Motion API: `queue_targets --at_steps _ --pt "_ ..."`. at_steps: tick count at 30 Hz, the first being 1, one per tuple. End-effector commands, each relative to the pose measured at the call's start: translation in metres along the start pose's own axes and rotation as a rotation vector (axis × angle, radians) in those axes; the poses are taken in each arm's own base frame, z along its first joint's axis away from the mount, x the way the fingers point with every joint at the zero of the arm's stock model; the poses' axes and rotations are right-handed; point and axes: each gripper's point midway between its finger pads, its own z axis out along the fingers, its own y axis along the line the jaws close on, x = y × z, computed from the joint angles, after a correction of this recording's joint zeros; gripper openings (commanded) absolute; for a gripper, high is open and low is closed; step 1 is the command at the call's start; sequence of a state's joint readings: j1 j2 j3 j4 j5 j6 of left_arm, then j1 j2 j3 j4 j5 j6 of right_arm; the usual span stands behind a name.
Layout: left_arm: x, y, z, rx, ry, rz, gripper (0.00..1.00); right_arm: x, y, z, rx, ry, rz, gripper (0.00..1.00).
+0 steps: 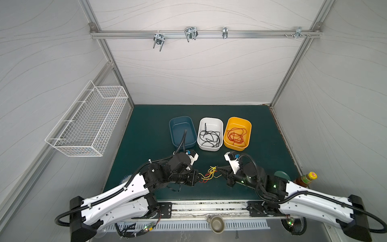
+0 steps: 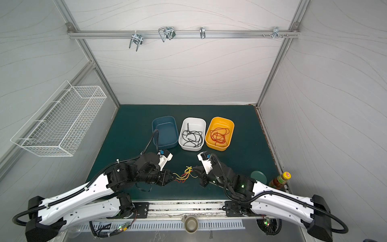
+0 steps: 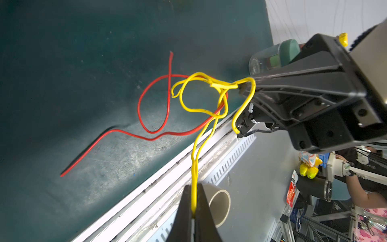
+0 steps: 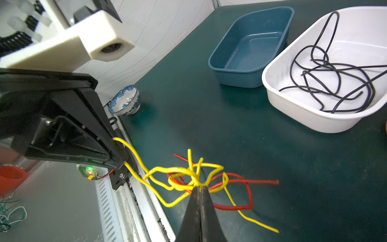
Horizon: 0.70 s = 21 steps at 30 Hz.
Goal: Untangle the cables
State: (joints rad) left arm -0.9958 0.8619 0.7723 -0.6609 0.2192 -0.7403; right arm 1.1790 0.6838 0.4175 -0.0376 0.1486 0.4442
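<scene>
- Sorting looks mostly done: black cables point(image 1: 210, 137) lie in the white tub point(image 1: 210, 118), red cables point(image 1: 236, 135) in the yellow tub point(image 1: 238, 118); the blue tub point(image 1: 180, 117) is empty (for yellow, probably).
- One red cable point(image 3: 152, 132) and the yellow cables point(image 3: 194, 167) sit knotted near the tabletop's point(image 1: 146, 125) front edge, midway along, yet to be parted.
- The left gripper point(image 3: 193, 188) pinches yellow strands; the right gripper point(image 4: 200, 188) is clamped on the knot.
</scene>
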Motion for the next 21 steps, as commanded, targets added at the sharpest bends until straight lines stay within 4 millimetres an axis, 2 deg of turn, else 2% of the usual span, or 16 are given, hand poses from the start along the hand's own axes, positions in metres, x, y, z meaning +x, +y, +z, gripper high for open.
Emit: queue_targets --at_steps 1,5,13,21 --pt "-0.006 0.003 -0.004 -0.024 -0.032 -0.004 0.0 0.006 -0.005 -0.005 0.016 0.007 -0.012 0.01" --pt "-0.006 0.002 -0.005 -0.021 -0.032 -0.002 0.0 0.006 -0.003 -0.009 -0.003 -0.012 -0.006 0.03" --pt "-0.005 -0.005 0.001 0.008 -0.003 -0.005 0.0 -0.001 0.017 -0.002 -0.089 -0.014 -0.021 0.42" --pt "-0.004 -0.013 0.001 0.059 0.003 0.005 0.0 -0.007 0.017 0.016 -0.047 -0.008 -0.057 0.43"
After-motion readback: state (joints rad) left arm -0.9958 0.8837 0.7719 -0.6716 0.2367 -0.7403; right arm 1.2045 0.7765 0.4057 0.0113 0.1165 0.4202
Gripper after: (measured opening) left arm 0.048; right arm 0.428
